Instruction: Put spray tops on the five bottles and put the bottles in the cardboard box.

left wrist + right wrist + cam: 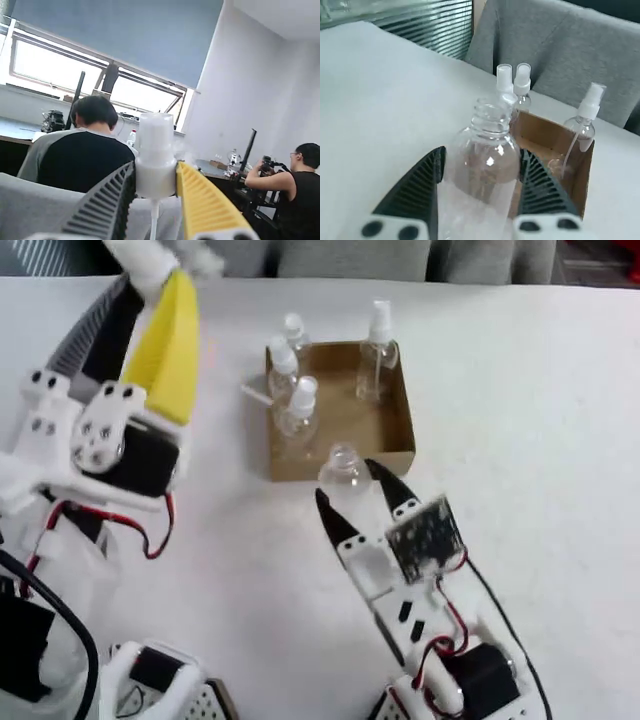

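- The bottle (345, 468) stands upright on the table (540, 390), just outside the near wall of the box (405, 425). Its threaded neck is open and bare.
- Its long axis is vertical, so I judge the top has to come down onto the mouth from above.
- The right gripper (348, 482) has its black jaws either side of the bottle's body, below the shoulder. In the right wrist view they look pressed against the plastic, pinching it. The neck stands clear above them.
- The spray top (155, 152) is the missing part. It sits in the left gripper (155, 166), clamped by its collar between the grey and yellow jaws, with its nozzle head past their tips and its thin tube running back between them.
- In the high view the left gripper is raised at the far left of the table, well apart from the bottle, with the box between them.
- The coming move turns on this relation: the tube must be brought plumb over the open mouth. The left arm carries the top, while the right arm is on the bottle and can hold it steady.
- Four capped bottles (300, 405) stand at the box. Three are bunched at its left side, the farthest perhaps just beyond the rim, and one is at the far right corner.
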You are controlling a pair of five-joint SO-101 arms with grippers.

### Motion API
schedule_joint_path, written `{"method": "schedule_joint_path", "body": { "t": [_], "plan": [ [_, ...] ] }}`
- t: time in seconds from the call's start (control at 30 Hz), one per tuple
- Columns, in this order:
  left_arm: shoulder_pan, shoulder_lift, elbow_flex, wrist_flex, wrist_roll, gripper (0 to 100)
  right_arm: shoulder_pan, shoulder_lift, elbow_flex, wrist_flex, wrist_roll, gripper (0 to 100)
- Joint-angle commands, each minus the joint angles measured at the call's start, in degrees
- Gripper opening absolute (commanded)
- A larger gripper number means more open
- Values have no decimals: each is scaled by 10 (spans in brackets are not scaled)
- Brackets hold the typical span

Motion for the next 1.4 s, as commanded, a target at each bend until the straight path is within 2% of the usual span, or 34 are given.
{"method": "schedule_joint_path", "body": {
  "t": [0.0,0.2,0.3,0.47,0.67,0.87,1.0,1.37],
  "plan": [
    [59,57,-90,46,-6,23,-7,-81,69,-41,0,19],
    [128,83,-40,70,-98,22,-7,-73,75,-37,-4,19],
    [138,70,10,68,-102,22,-3,-74,76,-36,-4,19],
    [127,49,87,-20,-100,22,-7,-74,84,-29,-4,19],
    [130,51,134,-67,-98,22,-7,-74,91,-29,-4,19],
    [131,51,137,-72,-98,22,-7,-74,93,-30,-4,19],
    [160,51,142,-68,-98,22,-7,-74,93,-30,-2,19],
    [175,45,230,-102,-98,22,-7,-74,93,-29,-3,19]
  ]
}}
